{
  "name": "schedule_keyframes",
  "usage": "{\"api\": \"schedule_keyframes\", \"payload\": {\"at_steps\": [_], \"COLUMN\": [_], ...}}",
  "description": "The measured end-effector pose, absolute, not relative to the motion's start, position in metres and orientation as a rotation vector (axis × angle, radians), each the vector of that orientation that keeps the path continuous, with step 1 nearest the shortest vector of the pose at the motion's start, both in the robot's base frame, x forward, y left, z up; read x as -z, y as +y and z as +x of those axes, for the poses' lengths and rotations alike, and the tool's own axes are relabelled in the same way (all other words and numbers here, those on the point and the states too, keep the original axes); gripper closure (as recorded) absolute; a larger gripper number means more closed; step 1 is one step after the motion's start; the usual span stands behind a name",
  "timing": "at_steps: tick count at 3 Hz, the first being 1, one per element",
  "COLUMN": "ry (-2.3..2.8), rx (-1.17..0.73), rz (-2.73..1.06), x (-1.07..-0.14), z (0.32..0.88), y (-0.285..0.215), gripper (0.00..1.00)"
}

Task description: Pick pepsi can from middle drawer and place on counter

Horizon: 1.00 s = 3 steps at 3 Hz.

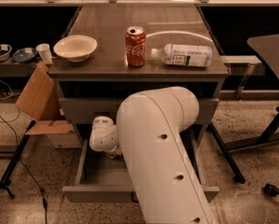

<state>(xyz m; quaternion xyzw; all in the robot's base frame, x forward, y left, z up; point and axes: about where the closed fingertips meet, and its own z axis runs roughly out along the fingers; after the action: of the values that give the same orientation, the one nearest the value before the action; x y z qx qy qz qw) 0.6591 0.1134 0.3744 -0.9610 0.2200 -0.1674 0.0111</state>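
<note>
Pincer [112,153] inside the open middle drawer [97,192], its state impossible to tell; pepsi can hidden, probably beneath: clasp mid-body.

Robot test lab: cables [41,199] are trailing over speckled floor [251,171] beside a cardboard box [34,94], while the arm's gripper [111,153] is hanging inside the open middle drawer [97,193].

Rounded white arm [160,139]; claw [112,152] in drawer [97,193]

Gripper [111,153] in middle drawer [97,193]; bowl [75,47], can [136,46], bottle [183,55] on counter [106,31] above
</note>
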Motion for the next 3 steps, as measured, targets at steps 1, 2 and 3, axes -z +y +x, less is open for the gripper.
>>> {"api": "schedule_keyframes", "payload": {"at_steps": [1, 2, 3], "ry": [0.687, 0.71, 0.675], "rx": [0.57, 0.602, 0.57], "rz": [-2.972, -2.944, -2.945], "x": [-0.395, -0.427, -0.466], "z": [0.648, 0.623, 0.589], "y": [0.115, 0.108, 0.098], "gripper": [0.88, 1.0, 1.0]}}
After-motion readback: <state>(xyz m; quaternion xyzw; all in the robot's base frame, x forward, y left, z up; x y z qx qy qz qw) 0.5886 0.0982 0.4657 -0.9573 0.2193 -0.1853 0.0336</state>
